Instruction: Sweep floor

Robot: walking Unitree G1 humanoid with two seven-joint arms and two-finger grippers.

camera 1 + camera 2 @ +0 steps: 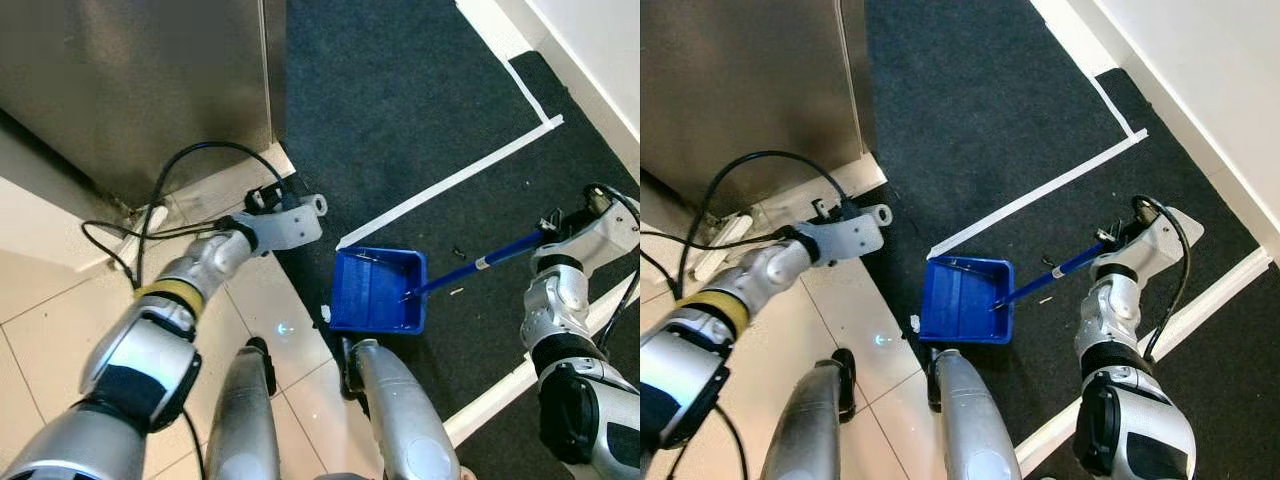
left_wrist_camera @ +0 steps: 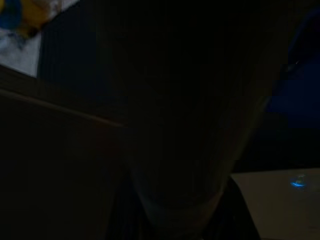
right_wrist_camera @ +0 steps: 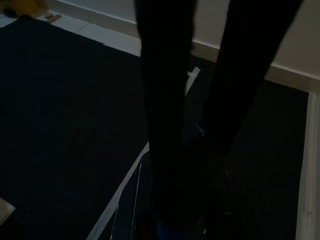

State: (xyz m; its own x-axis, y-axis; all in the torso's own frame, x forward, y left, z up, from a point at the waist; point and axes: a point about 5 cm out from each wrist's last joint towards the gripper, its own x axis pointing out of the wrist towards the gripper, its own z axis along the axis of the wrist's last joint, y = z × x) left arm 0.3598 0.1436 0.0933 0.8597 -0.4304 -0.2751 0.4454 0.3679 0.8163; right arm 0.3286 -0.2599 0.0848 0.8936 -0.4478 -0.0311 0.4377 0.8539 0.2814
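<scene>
A blue dustpan (image 1: 378,290) lies flat on the dark carpet just ahead of my feet, its open mouth towards the tiled floor. Its long blue handle (image 1: 480,265) rises to the right into my right gripper (image 1: 553,228), which is shut on the handle's end. In the right wrist view the two black fingers (image 3: 165,125) run down to a bit of blue handle (image 3: 177,232). A few small crumbs (image 1: 458,251) lie on the carpet beside the handle. My left gripper (image 1: 270,198) is held out low by the corner of a steel appliance; the left wrist view is too dark to read.
The steel appliance (image 1: 140,90) stands at the back left, with my left arm's black cables (image 1: 150,215) looped in front of it. White tape lines (image 1: 450,180) cross the carpet. A white wall (image 1: 600,50) runs along the right. Pale tiles (image 1: 50,340) lie to my left.
</scene>
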